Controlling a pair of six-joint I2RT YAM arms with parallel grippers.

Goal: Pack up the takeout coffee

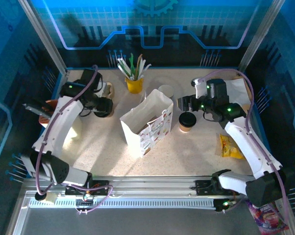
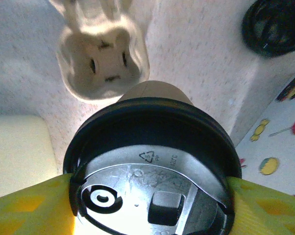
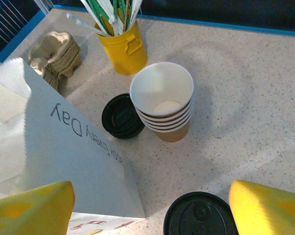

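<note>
Right now I have the left gripper [image 2: 150, 208] with its jaws clamped on the first coffee cup [image 2: 152, 142]. The yellow pads [image 2: 25, 208] press the rim of its black lid from both sides, and a little of the brown paper wall shows beyond the lid. In the top view this cup is at the back left of the tabletop [image 1: 103, 147], left of the white paper bag [image 1: 146, 125] and just beside a stack of pulp cup carriers [image 2: 101, 61]. I cannot tell whether its base is resting on the tabletop. The right gripper [image 3: 150, 208] hangs with its jaws spread wide and nothing between them. The second coffee cup [image 3: 201, 218] stands upright just below it, close to the right side of the bag, with its lid on. The bag stands upright in the middle with its mouth open. Behind it are a yellow cup of utensils [image 3: 125, 51], a stack of lidless paper cups [image 3: 164, 105] and a loose black lid [image 3: 122, 116] touching that stack. A yellow snack packet [image 1: 231, 147] lies near the right arm.
</note>
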